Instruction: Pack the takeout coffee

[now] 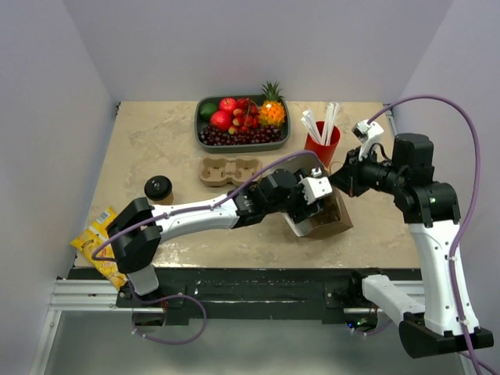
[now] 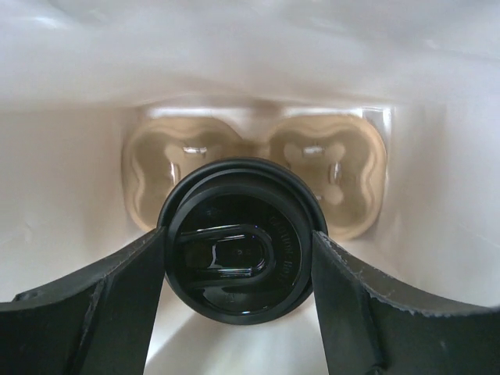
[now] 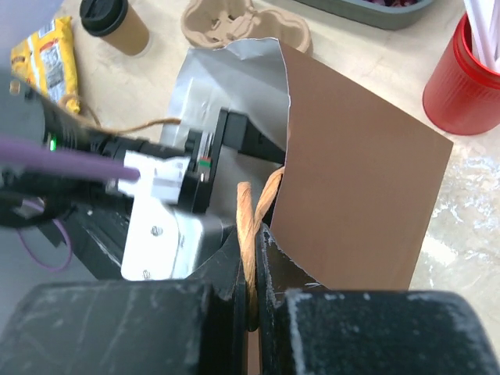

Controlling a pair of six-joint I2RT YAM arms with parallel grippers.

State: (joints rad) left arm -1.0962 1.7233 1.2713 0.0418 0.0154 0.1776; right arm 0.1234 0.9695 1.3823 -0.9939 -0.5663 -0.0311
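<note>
Inside left gripper (image 2: pixel 238 251): coffee (image 2: pixel 237 215), black lid facing my wrist cam. Jaws press on both sides of the lid, pinching it. I can't see the cup body.
Coffee location: within the bag (image 1: pixel 334 220), in front of a carrier at its far end.
Inner carrier (image 2: pixel 337 168): two holes, tan, past the lid. I can't tell whether the coffee touches it.
Liner (image 2: pixel 62 203): pale, all around the left gripper.
Right gripper (image 3: pixel 251 262): jaws pressed together on the handle (image 3: pixel 247 207), a twine loop at the bag mouth.
Bag: brown, on the table (image 1: pixel 156 141), mouth toward the left arm, left wrist inside it.
Red cup (image 1: pixel 322 145): white straws, just behind the bag, near the right gripper.
Outer carrier (image 1: pixel 228 171): tan, on the table between the bag and the tray (image 1: pixel 205 125).
Tray: fruit, at the back of the table.
Second cup (image 1: pixel 158 188): lidded, upright, on the left of the table, well apart from the bag.
Snack pack (image 1: pixel 98 244): yellow, at the near-left edge beside the left arm.
</note>
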